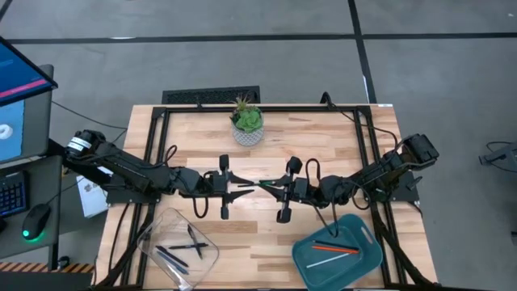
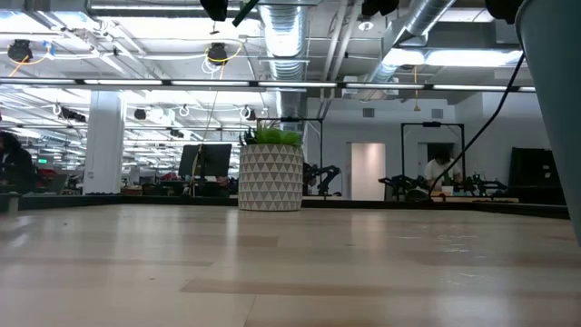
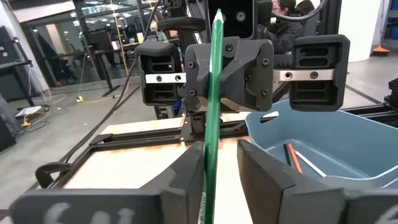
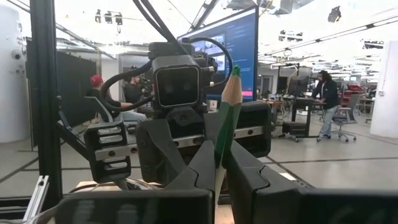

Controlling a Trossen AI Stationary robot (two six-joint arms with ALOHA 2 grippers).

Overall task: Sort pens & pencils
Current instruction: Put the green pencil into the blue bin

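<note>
The green pencil [image 1: 260, 187] hangs mid-air above the worktop [image 1: 323, 137] centre, light, stiff, slippery. Left gripper [image 1: 245, 189] at nine o'clock is opening and right gripper [image 1: 271, 188] at three pinches it; grip mid-shaft.

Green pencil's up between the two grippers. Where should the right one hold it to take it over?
Grip the green pencil on its bare shaft below the sharpened tip, coming in along the table from the side opposite the left gripper. The shaft is thin and straight, so the fingers flank it; the right gripper sits there, closed on it.
</note>
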